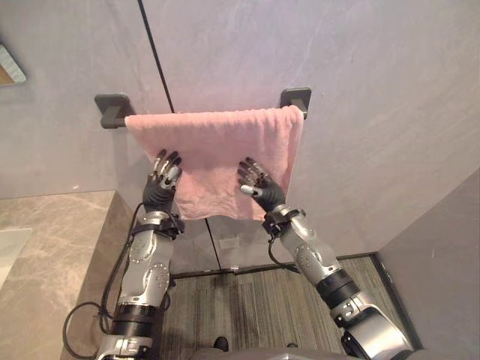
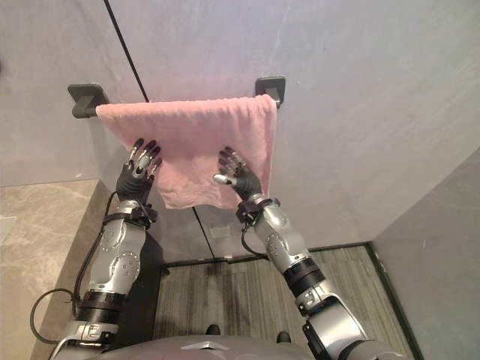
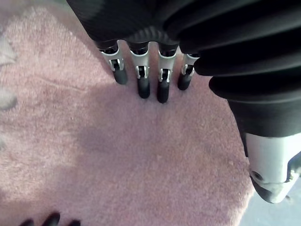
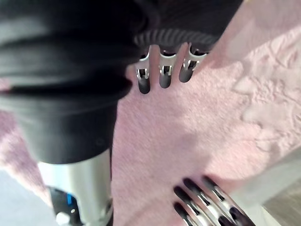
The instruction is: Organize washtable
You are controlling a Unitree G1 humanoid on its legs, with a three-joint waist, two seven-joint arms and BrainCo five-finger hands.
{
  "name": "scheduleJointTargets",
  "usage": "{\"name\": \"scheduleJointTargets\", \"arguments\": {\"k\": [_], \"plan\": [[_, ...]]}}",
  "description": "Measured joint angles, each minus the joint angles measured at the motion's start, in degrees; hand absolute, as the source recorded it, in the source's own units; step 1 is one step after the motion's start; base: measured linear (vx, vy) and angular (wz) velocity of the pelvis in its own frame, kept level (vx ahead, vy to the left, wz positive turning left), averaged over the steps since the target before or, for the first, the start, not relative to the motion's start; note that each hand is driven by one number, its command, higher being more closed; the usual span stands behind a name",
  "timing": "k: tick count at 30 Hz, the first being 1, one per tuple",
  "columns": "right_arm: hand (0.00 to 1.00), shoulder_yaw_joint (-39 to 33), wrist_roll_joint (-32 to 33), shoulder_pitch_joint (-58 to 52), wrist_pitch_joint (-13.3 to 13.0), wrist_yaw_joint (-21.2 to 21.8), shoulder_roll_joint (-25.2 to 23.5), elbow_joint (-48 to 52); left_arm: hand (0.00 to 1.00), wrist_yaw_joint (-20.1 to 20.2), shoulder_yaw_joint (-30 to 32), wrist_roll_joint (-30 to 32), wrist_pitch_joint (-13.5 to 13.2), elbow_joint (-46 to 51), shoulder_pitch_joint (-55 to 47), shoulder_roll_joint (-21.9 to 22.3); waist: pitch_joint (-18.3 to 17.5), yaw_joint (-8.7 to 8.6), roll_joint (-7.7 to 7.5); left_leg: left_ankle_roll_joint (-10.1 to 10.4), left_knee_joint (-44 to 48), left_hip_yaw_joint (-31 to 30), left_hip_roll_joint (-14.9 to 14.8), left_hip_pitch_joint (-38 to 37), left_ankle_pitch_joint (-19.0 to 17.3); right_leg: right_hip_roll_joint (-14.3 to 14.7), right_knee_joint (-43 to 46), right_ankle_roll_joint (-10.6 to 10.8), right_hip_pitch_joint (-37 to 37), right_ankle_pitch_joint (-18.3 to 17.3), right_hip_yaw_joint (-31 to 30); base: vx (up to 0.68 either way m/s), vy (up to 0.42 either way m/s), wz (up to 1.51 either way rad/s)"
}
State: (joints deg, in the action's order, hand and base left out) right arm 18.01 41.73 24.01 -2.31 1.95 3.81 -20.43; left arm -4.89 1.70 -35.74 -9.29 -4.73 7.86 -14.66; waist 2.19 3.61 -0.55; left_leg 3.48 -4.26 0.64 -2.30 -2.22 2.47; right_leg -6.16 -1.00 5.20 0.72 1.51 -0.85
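though open, hands on towel

Pink towel over a dark wall rail, left robot hand and right robot hand (fingers straight) before it.

Far: pale grey stone-look wall, split by thin dark vertical seam. Near left: beige veined marble countertop. Low centre: grey-brown striped floor, dark strip along wall foot. Right: second grey wall, meeting far wall at corner. Soft, even light.
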Motion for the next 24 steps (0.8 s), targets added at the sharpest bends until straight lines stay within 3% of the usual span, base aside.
{"name": "scheduleJointTargets", "arguments": {"k": [8, 16, 24], "plan": [[0.0, -13.7, 0.0, -1.9, -1.4, -3.9, 1.1, 0.3, 0.0, -2.1, 6.4, 1.5, 0.4, -2.7, 0.4, -1.0, 0.7, 0.0, 0.54, 0.0, 0.0, 0.0, 0.0, 0.1, 0.0, 0.0, -0.1, 0.0, 0.0, 0.0, 0.0, 0.0, 0.0, 0.0], [0.0, -25.4, -0.1, -13.9, -2.5, -7.0, 1.9, 4.9, 0.0, -3.5, 13.0, 5.8, 2.0, -4.2, -6.5, -0.9, 1.1, -0.11, 0.66, 0.0, -0.1, 0.5, 0.0, 0.0, -0.4, 0.0, -0.5, 0.0, 0.0, 0.0, -0.4, 0.01, -0.002, -0.02], [0.0, -31.2, -3.6, -24.3, -2.0, -7.0, 1.6, 2.5, 0.0, -2.7, 14.4, 8.3, 3.3, -7.4, -16.6, 6.2, 1.2, -0.07, 0.76, 0.0, -0.5, 0.3, 0.0, 0.0, -0.4, 0.0, -0.6, 0.1, -0.1, -0.1, 0.0, 0.0, 0.0, 0.0]]}}
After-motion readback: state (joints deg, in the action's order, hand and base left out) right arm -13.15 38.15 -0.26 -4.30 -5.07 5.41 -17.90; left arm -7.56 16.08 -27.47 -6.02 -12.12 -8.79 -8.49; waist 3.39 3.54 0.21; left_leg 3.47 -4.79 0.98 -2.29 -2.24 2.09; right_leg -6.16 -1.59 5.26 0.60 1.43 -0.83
